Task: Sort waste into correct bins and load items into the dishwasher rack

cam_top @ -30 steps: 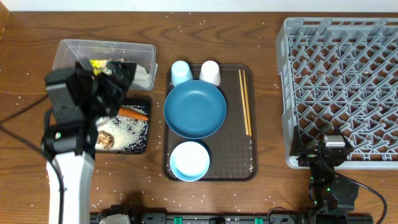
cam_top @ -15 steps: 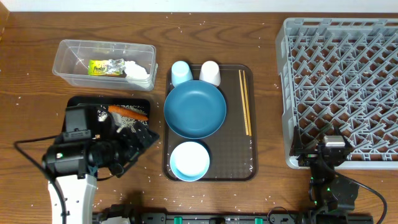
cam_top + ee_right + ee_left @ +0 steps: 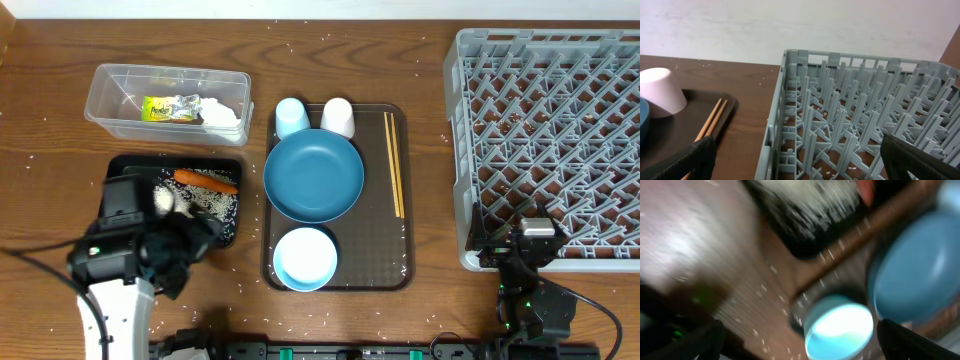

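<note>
From overhead, we see the clear tub (image 3: 108,88) holding the snack wrapper (image 3: 170,108) and napkin (image 3: 223,116), and the black tray (image 3: 228,230) holding the carrot (image 3: 206,181) and rice (image 3: 212,201). The plate (image 3: 313,175), bowl (image 3: 305,257), two cups (image 3: 291,116) and chopsticks (image 3: 394,165) sit on the brown serving tray (image 3: 375,250), beside the rack (image 3: 550,120).

Left wrist, blurred: the left claw (image 3: 800,342) is spread wide, gripping nothing, with the bowl below.

Right wrist: the right claw (image 3: 797,152) is spread wide too, gripping nothing, facing the rack.

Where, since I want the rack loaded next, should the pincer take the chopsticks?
Near mid-length, from straight above, closing across both sticks. The chopsticks lie flat, side by side, on the tray, so a crosswise pinch likely gathers the pair.
</note>
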Robot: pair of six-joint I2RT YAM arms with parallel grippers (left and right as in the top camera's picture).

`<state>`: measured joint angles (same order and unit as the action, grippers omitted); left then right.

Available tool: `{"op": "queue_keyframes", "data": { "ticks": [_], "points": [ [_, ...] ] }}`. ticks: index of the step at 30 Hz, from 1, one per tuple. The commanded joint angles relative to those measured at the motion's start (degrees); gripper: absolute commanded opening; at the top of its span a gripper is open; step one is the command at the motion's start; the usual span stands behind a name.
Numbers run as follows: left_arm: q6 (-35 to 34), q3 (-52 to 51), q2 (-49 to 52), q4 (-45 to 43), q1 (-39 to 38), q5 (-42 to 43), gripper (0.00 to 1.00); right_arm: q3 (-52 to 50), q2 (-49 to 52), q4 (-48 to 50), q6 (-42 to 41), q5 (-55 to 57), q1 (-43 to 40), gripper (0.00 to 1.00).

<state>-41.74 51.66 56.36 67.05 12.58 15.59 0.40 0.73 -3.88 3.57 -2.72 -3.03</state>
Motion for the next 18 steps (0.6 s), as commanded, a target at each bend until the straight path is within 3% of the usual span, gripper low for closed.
{"op": "queue_keyframes", "data": {
  "ticks": [1, 6, 15, 18],
  "points": [
    [-4.9, 0.0, -0.3, 0.2, 4.0, -6.0, 0.98, -0.1, -0.1, -0.2, -0.1, 0.4, 0.6, 0.99],
    [-1.6, 0.0, -0.2, 1.1, 5.4, -6.1, 0.98, -0.1, -0.1, -0.2, -0.1, 0.4, 0.6, 0.99],
    [-1.6, 0.0, -0.3, 1.1, 5.4, -6.0, 0.98, -0.1, -0.1, 0.2, -0.1, 0.3, 0.6, 0.99],
    [-1.6, 0.0, -0.3, 1.1, 5.4, -6.0, 0.98, -0.1, -0.1, 1.2, -4.3, -6.3, 0.6, 0.99]
  ]
}}
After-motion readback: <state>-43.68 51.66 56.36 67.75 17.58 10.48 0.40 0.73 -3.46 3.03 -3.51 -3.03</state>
